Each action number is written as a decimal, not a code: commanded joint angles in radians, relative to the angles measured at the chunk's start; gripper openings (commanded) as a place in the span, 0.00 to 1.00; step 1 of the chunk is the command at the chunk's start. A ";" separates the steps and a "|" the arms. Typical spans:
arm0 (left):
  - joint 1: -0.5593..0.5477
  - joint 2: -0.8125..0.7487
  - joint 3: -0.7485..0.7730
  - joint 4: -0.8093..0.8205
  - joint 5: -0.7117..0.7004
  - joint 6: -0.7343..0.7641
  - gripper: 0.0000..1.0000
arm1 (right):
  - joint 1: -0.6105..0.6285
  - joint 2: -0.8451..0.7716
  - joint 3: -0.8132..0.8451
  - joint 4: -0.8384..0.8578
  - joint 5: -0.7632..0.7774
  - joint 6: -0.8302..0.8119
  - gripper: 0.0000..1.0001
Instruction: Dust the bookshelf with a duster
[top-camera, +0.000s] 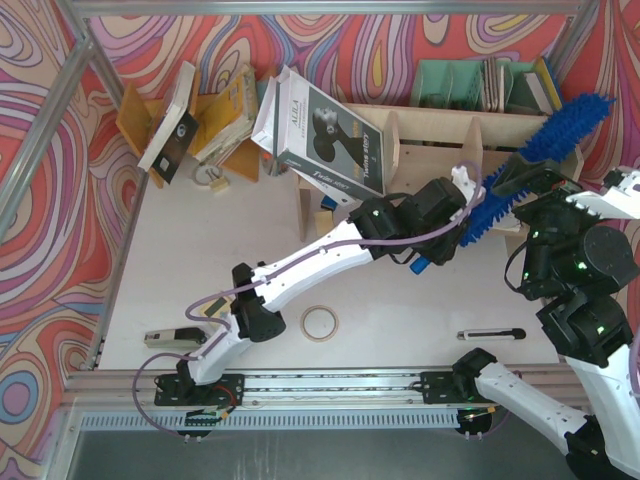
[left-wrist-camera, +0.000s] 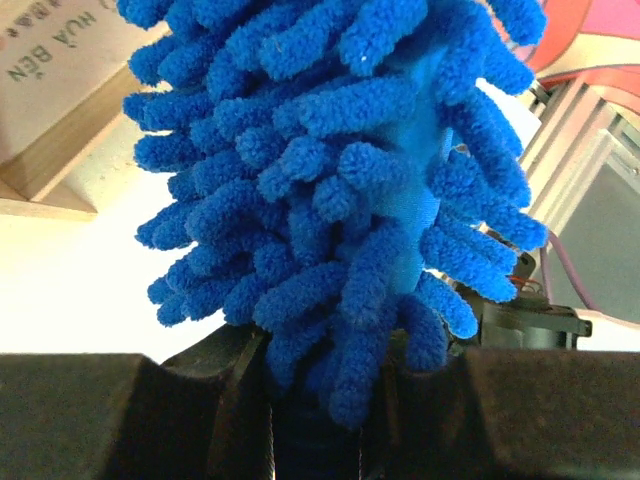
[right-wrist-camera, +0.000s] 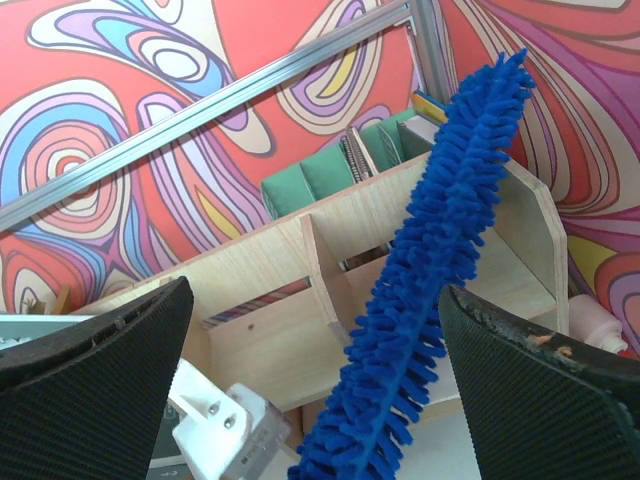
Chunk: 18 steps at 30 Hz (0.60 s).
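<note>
The fluffy blue duster (top-camera: 572, 124) slants up over the right end of the pale plywood bookshelf (top-camera: 430, 135). My left gripper (top-camera: 468, 212) is shut on its lower end. In the left wrist view the duster (left-wrist-camera: 340, 180) fills the frame, and its handle is pinched between the dark fingers of that gripper (left-wrist-camera: 320, 400). My right gripper (top-camera: 528, 182) stands open beside the duster's middle. In the right wrist view the duster (right-wrist-camera: 430, 270) runs between the wide-apart fingers (right-wrist-camera: 540, 390), closer to the right one, with the bookshelf (right-wrist-camera: 260, 340) and its dividers behind.
A large grey book (top-camera: 330, 135) leans on the bookshelf's left end. An orange-yellow book rack (top-camera: 215, 110) stands at the back left and a teal file organiser (top-camera: 470, 85) behind the shelf. A tape ring (top-camera: 320, 322), a pen (top-camera: 490, 334) and a small device (top-camera: 172, 339) lie near the front edge.
</note>
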 joint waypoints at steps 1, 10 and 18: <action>-0.050 0.005 0.012 0.008 0.029 0.024 0.00 | 0.000 -0.012 -0.010 0.009 0.024 0.001 0.99; -0.108 -0.136 -0.200 0.079 0.000 0.026 0.00 | 0.001 -0.018 -0.023 0.010 0.033 -0.001 0.99; -0.135 -0.358 -0.493 0.190 -0.064 0.054 0.00 | 0.001 -0.025 -0.036 0.011 0.036 0.000 0.99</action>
